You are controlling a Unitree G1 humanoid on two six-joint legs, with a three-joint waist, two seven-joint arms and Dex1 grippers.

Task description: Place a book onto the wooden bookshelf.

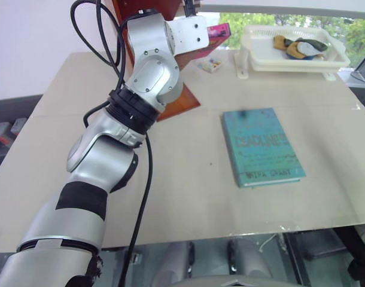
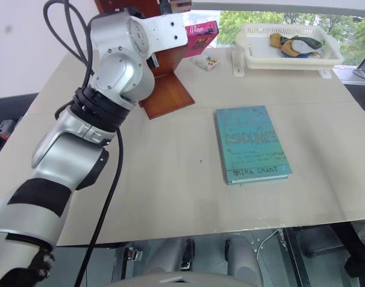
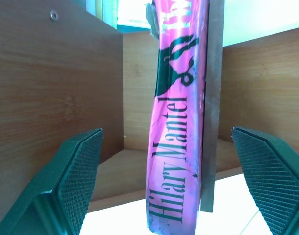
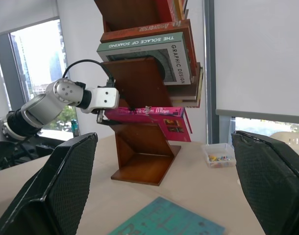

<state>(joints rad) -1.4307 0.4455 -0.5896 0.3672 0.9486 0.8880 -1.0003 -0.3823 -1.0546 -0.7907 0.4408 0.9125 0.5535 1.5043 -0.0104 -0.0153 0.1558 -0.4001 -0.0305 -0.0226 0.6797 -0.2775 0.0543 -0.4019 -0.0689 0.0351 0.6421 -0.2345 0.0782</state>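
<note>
Left gripper (image 3: 164, 191): fingers (image 3: 73, 181) spread wide, one on each side of the book (image 3: 176, 122), neither pad touching it. Grip released.

The book, pink, spine reading "Hilary Mantel", sits directly ahead of the gripper, between the open fingers. In the right wrist view it lies roughly level on the lowest slanted tier of the wooden bookshelf (image 4: 139, 83), its far end sticking out past the shelf edge on the side away from the gripper (image 4: 101, 116). Other books are stacked on the tier above.

Right gripper (image 4: 164, 196): fingers wide apart, holding nothing, well back from the shelf.

Teal book (image 1: 262, 145) lies flat on the table (image 1: 188, 197), beside the left arm and well apart from it.

Step, judged: placement done, release just made. Next move calls for a straight withdrawal along the book's length, without brushing it; the overhanging end could tip if nudged.
</note>
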